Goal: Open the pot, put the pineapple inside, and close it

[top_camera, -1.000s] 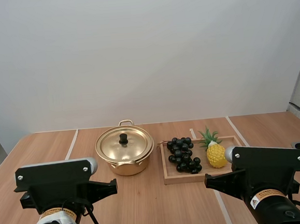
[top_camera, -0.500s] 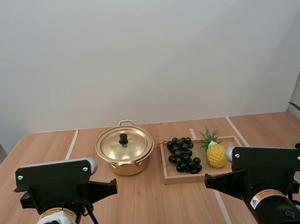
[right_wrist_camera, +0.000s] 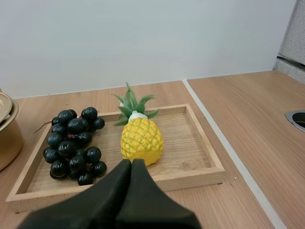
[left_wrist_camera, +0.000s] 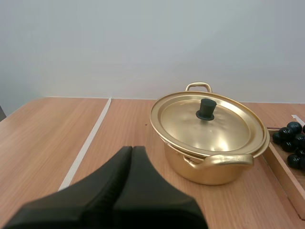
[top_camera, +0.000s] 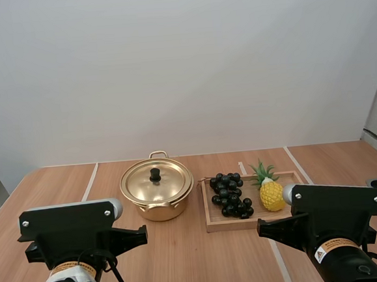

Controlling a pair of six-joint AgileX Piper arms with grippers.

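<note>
Nothing has moved over the last second: the left gripper (left_wrist_camera: 131, 151) and right gripper (right_wrist_camera: 131, 163) stay closed and empty, the lid (top_camera: 145, 183) sits on the pot (top_camera: 157, 212), and the pineapple (top_camera: 271, 195) rests in the tray (top_camera: 241, 224), so the task has apparently not begun.

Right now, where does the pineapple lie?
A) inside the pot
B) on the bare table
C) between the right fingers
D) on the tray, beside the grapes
D: the pineapple lies on the tray next to the grapes, while the lid sits on the pot.
</note>
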